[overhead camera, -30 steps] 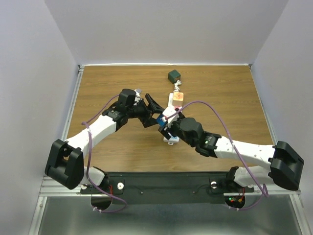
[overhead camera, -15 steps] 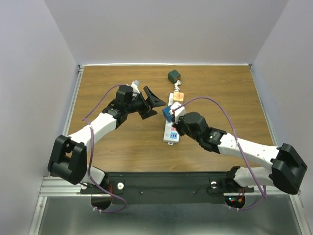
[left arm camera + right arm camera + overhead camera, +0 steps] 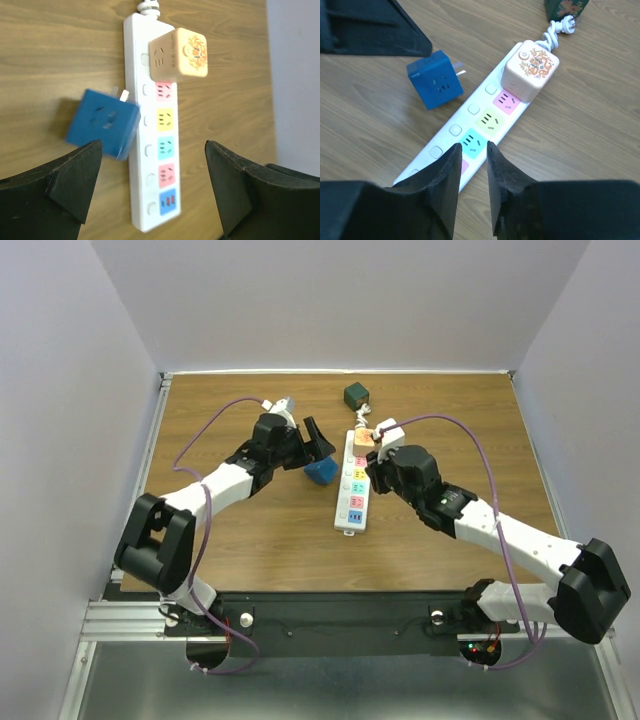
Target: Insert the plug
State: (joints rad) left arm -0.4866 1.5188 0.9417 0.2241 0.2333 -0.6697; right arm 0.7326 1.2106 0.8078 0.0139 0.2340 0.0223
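Tabletop (image 3: 250, 535) wood lies under both my arms, as it did before. My left gripper (image 3: 318, 443) hangs wide open over its middle, fingers (image 3: 70, 175) spread far apart with nothing between them. It sits a little further toward the far side of the table than it did a second ago.

My right gripper (image 3: 373, 462) has changed most. A second ago it was clamped on the blue plug (image 3: 320, 472) over the near end of the strip; half a second ago it carried that plug on the strip's left side. Now it has let go and swung to the far end of the strip. Its fingers (image 3: 445, 175) are drawn together to a slim gap and are empty.

With my arm out of the way, the white strip shows along its whole length and has not shifted. The blue plug now lies loose on the wood, on the left of the strip and just beside it, prongs pointing toward it. I cannot tell whether the prongs touch the strip's edge. It is in no socket.

An orange cube (image 3: 364, 438) sits in the strip's farthest socket, unchanged. Beyond it, the coiled cord (image 3: 552, 31) runs to a green cube (image 3: 355, 395), also where it was.
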